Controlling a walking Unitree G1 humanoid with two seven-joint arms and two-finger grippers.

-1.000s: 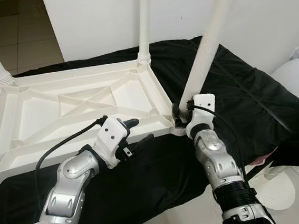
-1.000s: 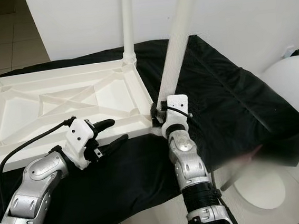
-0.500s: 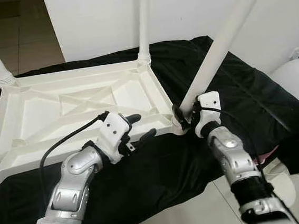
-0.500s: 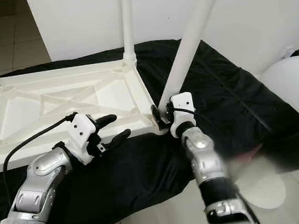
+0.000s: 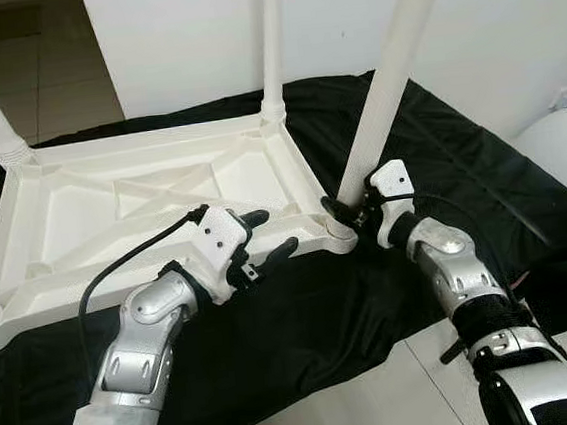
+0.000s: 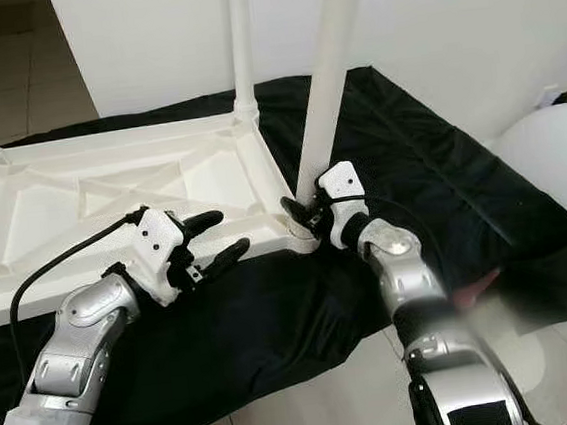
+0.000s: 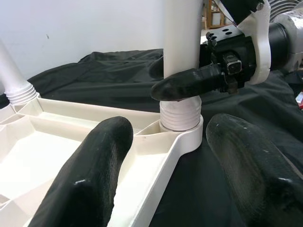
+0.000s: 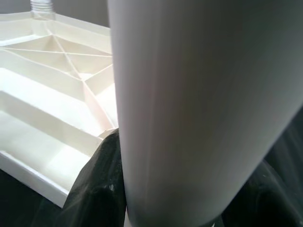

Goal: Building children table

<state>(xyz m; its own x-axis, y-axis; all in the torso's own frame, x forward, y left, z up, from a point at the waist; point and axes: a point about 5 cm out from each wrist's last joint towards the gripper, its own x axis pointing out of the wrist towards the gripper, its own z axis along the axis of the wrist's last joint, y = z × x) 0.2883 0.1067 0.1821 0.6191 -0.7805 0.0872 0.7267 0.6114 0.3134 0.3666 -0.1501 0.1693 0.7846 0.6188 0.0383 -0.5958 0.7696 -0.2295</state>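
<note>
Table top (image 5: 152,200) lies upside down on the black cloth (image 5: 439,157) with three legs seated; my right hand (image 5: 349,211) clamps the fourth leg (image 5: 392,91) at its near corner socket, left hand (image 5: 266,236) open beside, seating unfinished I'd say.

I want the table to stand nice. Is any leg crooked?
Yes. The leg that the right pincer grips leans away from the tabletop, while the far leg stands straight. The left pincer hangs open over the near rim.
</note>
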